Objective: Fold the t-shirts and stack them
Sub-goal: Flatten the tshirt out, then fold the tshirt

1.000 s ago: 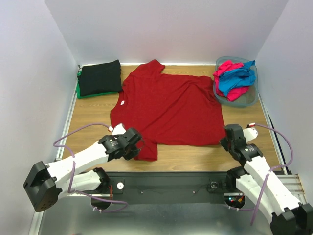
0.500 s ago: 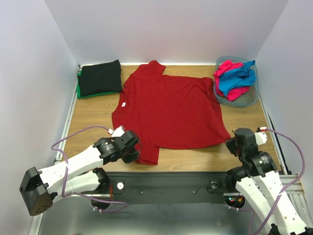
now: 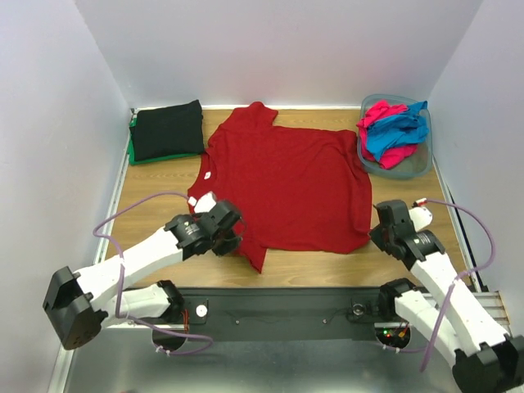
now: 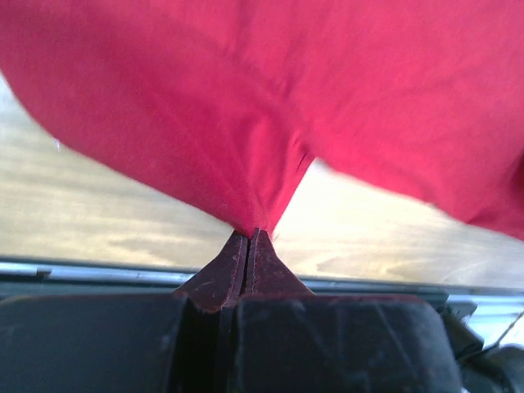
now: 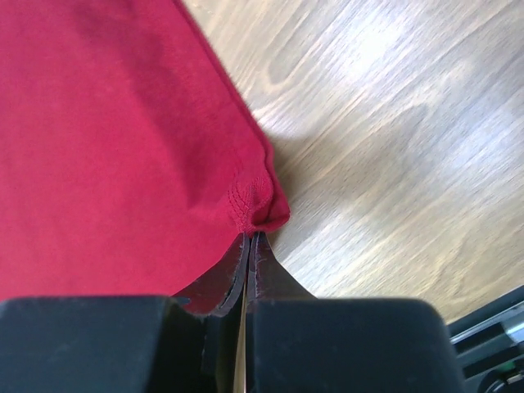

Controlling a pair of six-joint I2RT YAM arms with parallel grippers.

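Dark red t-shirt (image 3: 286, 184) lies spread across the centre of the wooden desk (image 3: 151, 192). The left end effector (image 4: 248, 239) is clamped on its near left edge. The right end effector (image 5: 248, 236) is clamped on its near right hem corner.

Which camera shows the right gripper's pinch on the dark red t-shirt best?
Right wrist: the right gripper is shut on the stitched corner of the dark red t-shirt, seen close up. Top external places it at the shirt's near right corner, but the contact is hidden. Left wrist shows only the left gripper pinching the cloth.
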